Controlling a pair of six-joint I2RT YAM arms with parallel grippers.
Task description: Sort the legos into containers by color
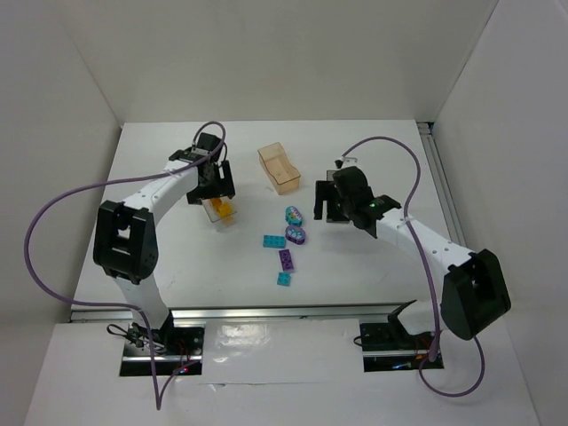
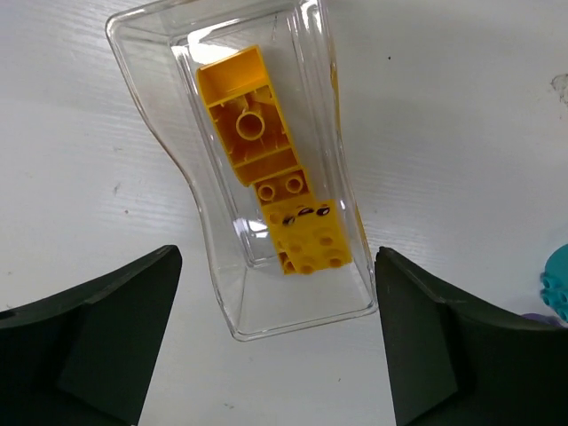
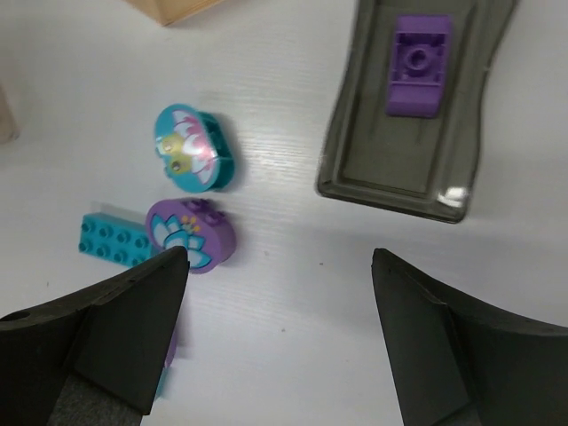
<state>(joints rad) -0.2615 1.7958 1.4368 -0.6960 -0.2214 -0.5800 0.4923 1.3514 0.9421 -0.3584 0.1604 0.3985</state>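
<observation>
A clear bin [image 2: 297, 324] lies under my left gripper [image 2: 277, 337], which is open above the bin's near end. Inside it rest a long yellow brick [image 2: 250, 120] and a square yellow brick [image 2: 309, 238]. My right gripper [image 3: 280, 328] is open over bare table. Ahead of it, the dark grey bin [image 3: 373, 151] holds one purple brick [image 3: 417, 67]. Left of that lie a teal oval piece [image 3: 195, 146], a purple oval piece [image 3: 191, 232] and a teal brick [image 3: 111, 238]. The top view adds a purple brick [image 1: 287, 259] and a small teal brick [image 1: 284, 279].
The peach-orange bin [image 1: 280, 168] stands at the back, between the two arms, with nothing visible inside. Purple cables loop above both arms. White walls close off the table at the back and both sides.
</observation>
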